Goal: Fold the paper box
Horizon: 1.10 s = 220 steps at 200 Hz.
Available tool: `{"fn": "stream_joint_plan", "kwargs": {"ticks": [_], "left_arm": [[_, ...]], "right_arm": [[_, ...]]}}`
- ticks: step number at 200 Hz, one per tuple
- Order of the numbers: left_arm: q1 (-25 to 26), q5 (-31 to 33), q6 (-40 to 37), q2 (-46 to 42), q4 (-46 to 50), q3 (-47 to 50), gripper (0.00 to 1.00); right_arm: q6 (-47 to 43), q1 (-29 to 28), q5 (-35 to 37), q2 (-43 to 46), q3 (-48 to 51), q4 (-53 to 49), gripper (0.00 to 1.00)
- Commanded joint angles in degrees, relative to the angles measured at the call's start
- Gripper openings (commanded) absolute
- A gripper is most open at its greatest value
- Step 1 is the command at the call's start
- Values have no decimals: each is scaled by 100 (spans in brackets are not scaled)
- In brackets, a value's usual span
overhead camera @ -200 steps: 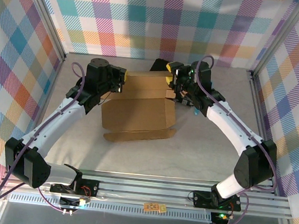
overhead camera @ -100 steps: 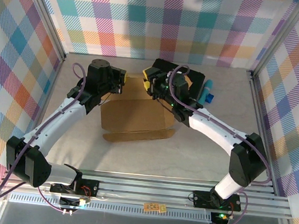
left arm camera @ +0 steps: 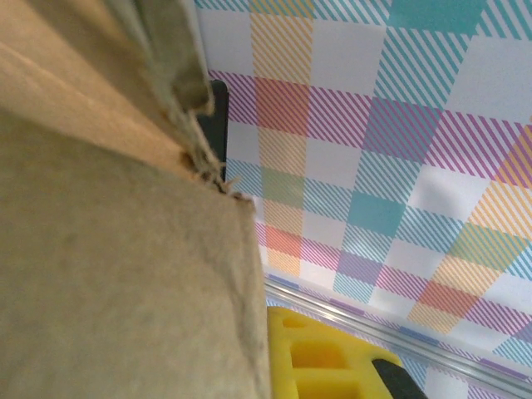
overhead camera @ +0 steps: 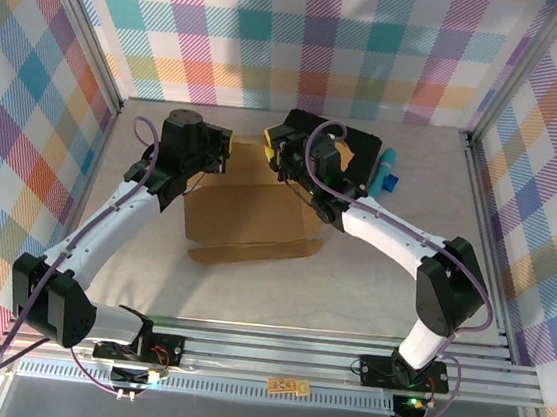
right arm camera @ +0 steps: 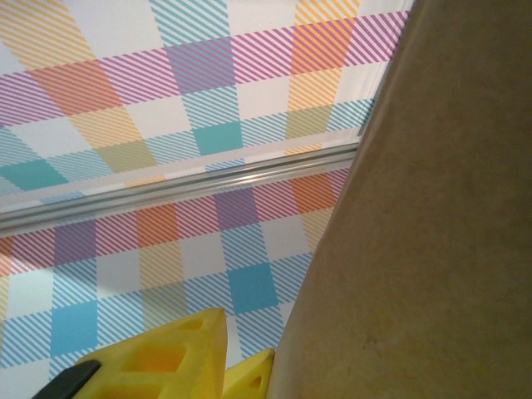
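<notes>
The paper box (overhead camera: 252, 216) lies central on the counter (overhead camera: 372, 275). At its 12 o'clock edge sit the left pincer (overhead camera: 221, 154) and right pincer (overhead camera: 277, 154); their grip I cannot tell. Lift both sides evenly, probably folding toward 6 o'clock

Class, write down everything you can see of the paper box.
The paper box is plain brown corrugated cardboard, unmarked, a die-cut sheet only partly folded. Its broad panel lies on the table, with a narrow flap along the near edge. The left gripper and right gripper meet its far part; whether they clamp it is unclear. A frayed edge shows in the left wrist view.
</notes>
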<state>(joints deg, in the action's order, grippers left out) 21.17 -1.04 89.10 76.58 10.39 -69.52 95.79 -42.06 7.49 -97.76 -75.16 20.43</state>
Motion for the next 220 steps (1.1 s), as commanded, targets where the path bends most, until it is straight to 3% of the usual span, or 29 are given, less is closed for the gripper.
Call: {"fn": "stream_joint_plan", "kwargs": {"ticks": [1, 47, 78, 133, 154, 166, 220], "left_arm": [[-16, -230, 55, -35, -231, -9, 0], [-18, -228, 79, -129, -204, 74, 0], [-16, -230, 124, -209, -196, 166, 0], [-21, -355, 163, -346, -64, 230, 0], [-163, -569, -43, -544, 743, -57, 39], [-359, -708, -316, -673, 1456, -378, 53], [-1434, -1733, -1366, -949, 3214, -1227, 56]], "right_arm": [[346, -37, 269, -149, -281, -67, 31], [657, -144, 567, -305, -459, -502, 31], [829, -153, 923, -384, -482, -352, 14], [984, -152, 1046, -484, -665, -511, 0], [977, -119, 946, -401, -640, -735, 0], [905, -100, 887, -345, -612, -847, 0], [839, -46, 753, -366, -680, -866, 0]]}}
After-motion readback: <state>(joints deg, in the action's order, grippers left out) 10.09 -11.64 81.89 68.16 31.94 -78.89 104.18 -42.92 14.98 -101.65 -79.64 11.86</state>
